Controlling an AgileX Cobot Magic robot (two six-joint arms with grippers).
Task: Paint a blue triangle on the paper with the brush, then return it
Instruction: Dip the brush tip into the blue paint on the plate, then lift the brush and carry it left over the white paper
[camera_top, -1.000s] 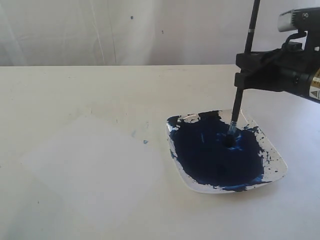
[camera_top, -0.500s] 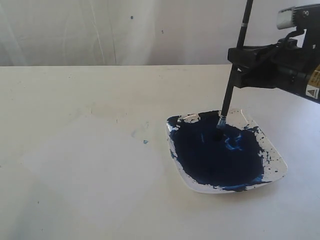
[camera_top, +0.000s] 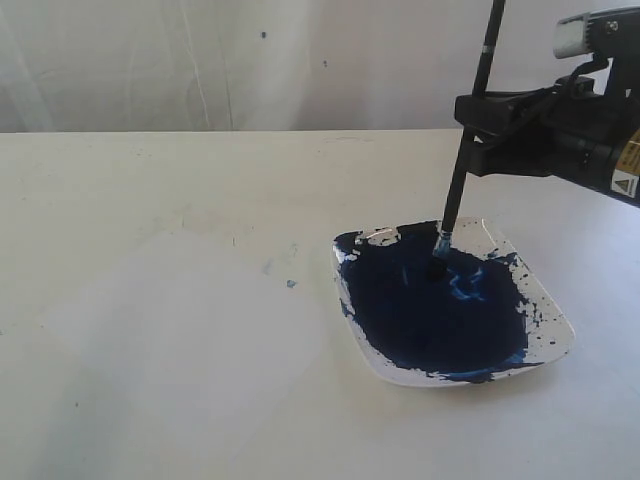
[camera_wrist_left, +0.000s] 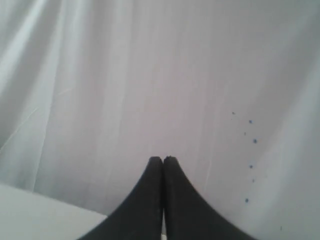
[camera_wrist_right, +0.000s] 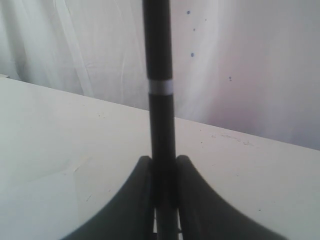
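Over the right side of the table (camera_top: 150, 170), the right gripper (camera_top: 468, 128) pinches the brush (camera_top: 453, 195) by its black handle. The brush stands nearly upright, its top leaning slightly right. Its bristle tip rests in the dark blue paint (camera_top: 420, 315) filling the white dish (camera_top: 556, 340). Left of the dish lies the pale paper (camera_top: 170, 330), with small blue specks (camera_top: 290, 284) near the dish. Off by the white curtain (camera_wrist_left: 150, 75), the left gripper (camera_wrist_left: 163, 160) has its fingers pressed together.

Exterior across table (camera_top: 80, 170); right wrist level, left tilted up, both facing shared curtain (camera_top: 200, 60).
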